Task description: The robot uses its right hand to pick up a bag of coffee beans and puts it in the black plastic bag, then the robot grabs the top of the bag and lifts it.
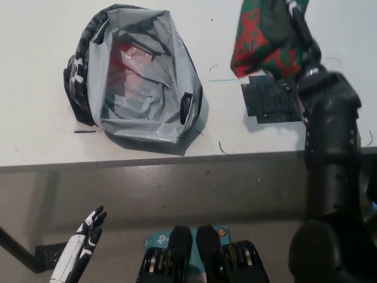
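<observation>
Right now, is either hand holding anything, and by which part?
Right hand holds the red-and-green coffee bag by its right edge, lifted off the table. Left hand hangs open, holding nothing.

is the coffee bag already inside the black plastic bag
No, the coffee bag is held up by the right hand, off to one side of the black plastic bag.

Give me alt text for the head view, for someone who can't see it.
The robot's black right hand holds a red and green coffee bag raised above a white table, to the right of an open black plastic bag with a grey lining. Its white left hand rests open below the table edge at lower left.
</observation>
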Available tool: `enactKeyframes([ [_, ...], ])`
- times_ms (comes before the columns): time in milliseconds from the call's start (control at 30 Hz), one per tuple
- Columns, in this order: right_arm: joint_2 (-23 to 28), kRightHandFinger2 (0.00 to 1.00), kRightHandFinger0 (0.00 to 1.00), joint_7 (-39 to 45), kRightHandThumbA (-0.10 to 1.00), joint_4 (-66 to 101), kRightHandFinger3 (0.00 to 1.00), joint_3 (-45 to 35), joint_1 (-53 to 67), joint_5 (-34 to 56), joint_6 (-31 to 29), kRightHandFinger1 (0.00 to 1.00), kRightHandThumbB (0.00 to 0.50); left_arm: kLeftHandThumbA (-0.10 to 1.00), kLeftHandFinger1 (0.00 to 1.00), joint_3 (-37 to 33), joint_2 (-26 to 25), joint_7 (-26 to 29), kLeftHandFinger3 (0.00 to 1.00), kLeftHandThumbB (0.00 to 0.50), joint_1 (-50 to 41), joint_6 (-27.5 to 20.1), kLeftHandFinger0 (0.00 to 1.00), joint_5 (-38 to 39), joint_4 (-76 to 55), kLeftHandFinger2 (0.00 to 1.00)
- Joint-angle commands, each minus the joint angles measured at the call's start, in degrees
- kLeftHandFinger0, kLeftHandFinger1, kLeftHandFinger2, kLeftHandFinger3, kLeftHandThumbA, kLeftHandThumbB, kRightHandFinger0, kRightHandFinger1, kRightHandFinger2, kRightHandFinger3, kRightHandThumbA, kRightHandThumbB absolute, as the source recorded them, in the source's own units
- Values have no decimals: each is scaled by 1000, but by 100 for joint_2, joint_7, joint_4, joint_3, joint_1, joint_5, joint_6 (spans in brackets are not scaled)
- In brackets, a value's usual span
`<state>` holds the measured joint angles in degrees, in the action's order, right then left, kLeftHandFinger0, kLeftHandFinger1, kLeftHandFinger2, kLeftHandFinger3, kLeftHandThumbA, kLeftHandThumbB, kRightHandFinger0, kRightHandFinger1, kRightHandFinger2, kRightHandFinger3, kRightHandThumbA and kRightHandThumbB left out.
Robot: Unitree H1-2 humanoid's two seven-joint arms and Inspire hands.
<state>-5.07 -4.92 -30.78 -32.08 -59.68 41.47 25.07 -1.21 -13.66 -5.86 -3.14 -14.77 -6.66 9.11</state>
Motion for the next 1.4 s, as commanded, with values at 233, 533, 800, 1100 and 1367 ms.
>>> enactKeyframes([
  [233, 20, 663, 0, 7, -100, -640, 871, 1242, -1681, 172, 181, 130, 107, 1000, 1000, -146, -290, -111, 1000, 282, 28, -68, 1000, -190, -83, 1000],
  [533, -71, 593, 0, 168, -100, -2335, 1000, 1504, -2283, -379, -555, 84, 120, 1000, 1000, -171, -284, -154, 1000, 304, 49, 42, 1000, -75, -173, 1000],
  [800, -115, 681, 0, 101, -100, -3729, 1000, 1541, -2707, -785, -1333, 102, 97, 1000, 1000, -206, -304, -196, 1000, 302, 100, 168, 1000, -119, -303, 1000],
  [1100, -151, 730, 0, -14, -100, -4467, 999, 1529, -2769, -1119, -1796, 146, 133, 1000, 1000, -249, -391, -337, 1000, 291, 172, 373, 1000, -142, -478, 1000],
  [1367, -444, 625, 0, -169, -100, -4630, 1000, 1698, -2912, -1496, -1951, 105, 167, 1000, 1000, -251, -413, -400, 1000, 275, 274, 378, 1000, -98, -478, 1000],
])
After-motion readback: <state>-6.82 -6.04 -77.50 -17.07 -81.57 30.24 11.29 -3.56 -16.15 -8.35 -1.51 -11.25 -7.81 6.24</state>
